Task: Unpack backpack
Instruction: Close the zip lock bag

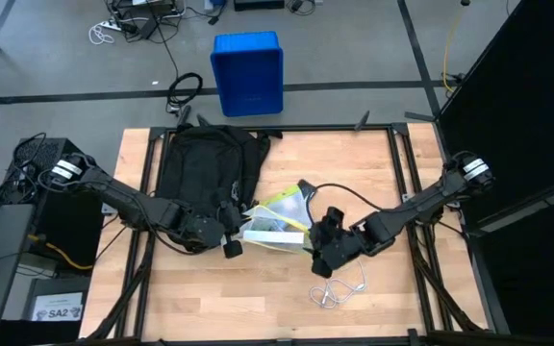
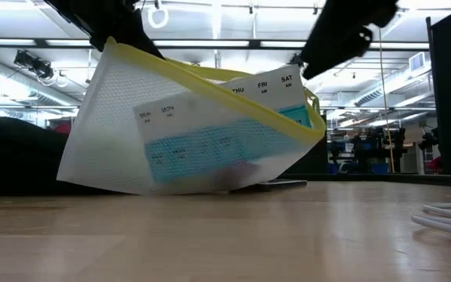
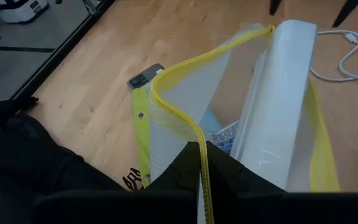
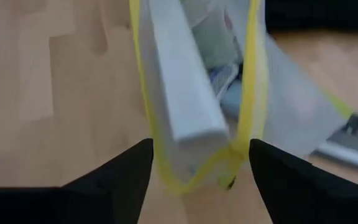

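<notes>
The black backpack (image 1: 205,168) lies at the table's far left. Beside it, a white mesh pouch with a yellow zipper edge (image 1: 277,223) sits at the table's middle. It holds a white and blue weekday pill case (image 2: 210,145). My left gripper (image 1: 233,242) is at the pouch's left end and is shut on it. My right gripper (image 1: 321,240) is open at the pouch's right end. Its fingers (image 4: 120,177) stand on either side of that end (image 4: 197,177), apart from it. My left gripper (image 3: 201,168) pinches the pouch's yellow zipper edge (image 3: 194,134) between its two fingers, at the end nearest the backpack. That end is raised (image 2: 112,47), the mouth gapes open, and the pouch's bottom (image 2: 210,186) rests on the table.
A white cable (image 1: 339,286) lies on the table near my right gripper. A second mesh pouch with a yellow-green edge and a grey phone lie behind the pouch. A blue crate (image 1: 248,72) stands on the floor beyond the far edge. Bare wood lies toward the near edge.
</notes>
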